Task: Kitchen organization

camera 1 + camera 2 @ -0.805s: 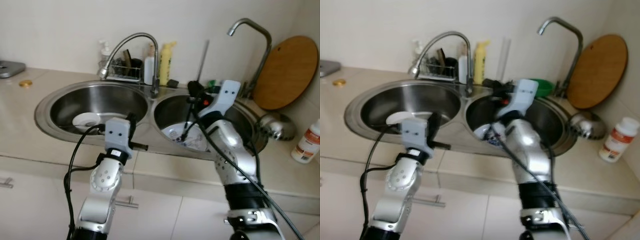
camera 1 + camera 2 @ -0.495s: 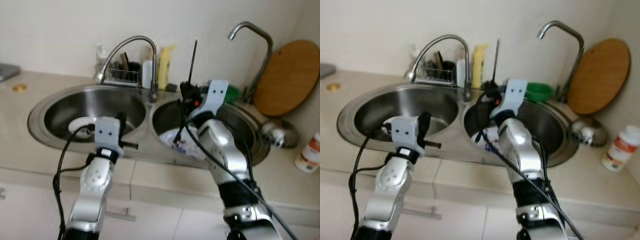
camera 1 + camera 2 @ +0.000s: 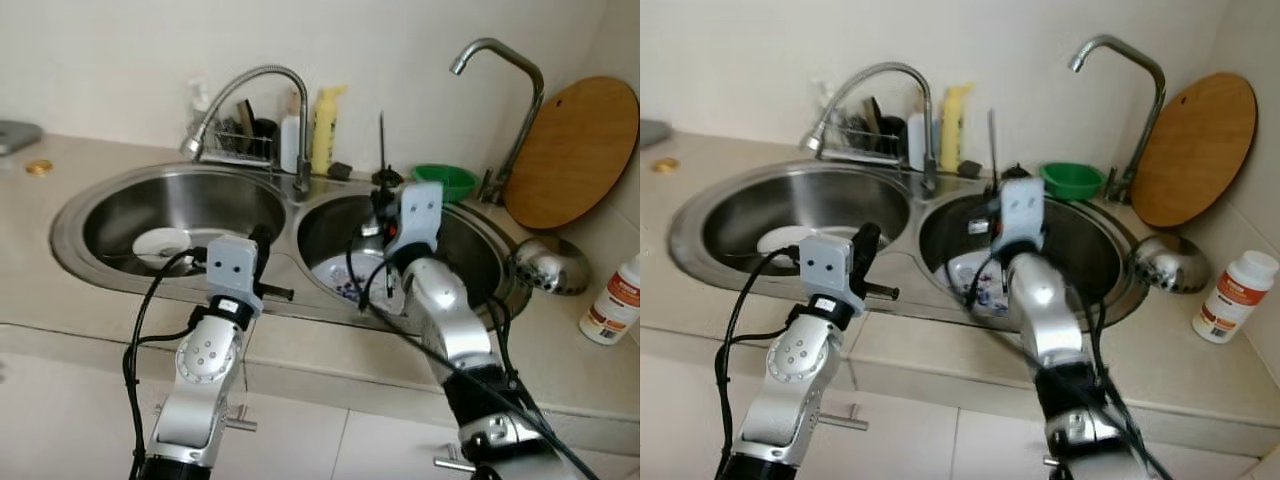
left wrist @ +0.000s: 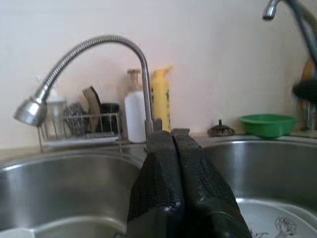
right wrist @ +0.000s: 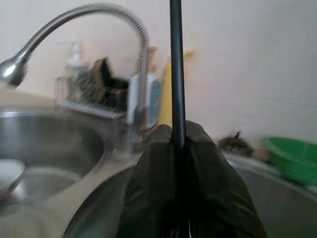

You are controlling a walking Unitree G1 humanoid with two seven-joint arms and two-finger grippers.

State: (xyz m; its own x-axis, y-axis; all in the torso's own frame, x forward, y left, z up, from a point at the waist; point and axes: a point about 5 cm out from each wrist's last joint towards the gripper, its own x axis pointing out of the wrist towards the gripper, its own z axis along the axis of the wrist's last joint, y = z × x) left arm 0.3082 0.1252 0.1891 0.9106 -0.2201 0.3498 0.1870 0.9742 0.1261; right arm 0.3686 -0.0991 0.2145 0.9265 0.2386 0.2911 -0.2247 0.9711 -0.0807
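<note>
the right gripper (image 5: 179,148) clamped a thin black rod (image 3: 381,140) upright above the right sink basin (image 3: 470,250), where a patterned plate (image 3: 345,275) lay. the left gripper (image 4: 173,148), fingers pressed together and empty, hovered by the divider. judging by this, dishes remained unsorted, including a white plate (image 3: 165,241) in the left basin.

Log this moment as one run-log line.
right end effector: shut on thin black rod, upright over right basin | left end effector: shut, empty, over sink divider | patterned plate in right basin

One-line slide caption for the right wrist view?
Right gripper clamps a thin black rod upright, faucet and green bowl behind.
</note>
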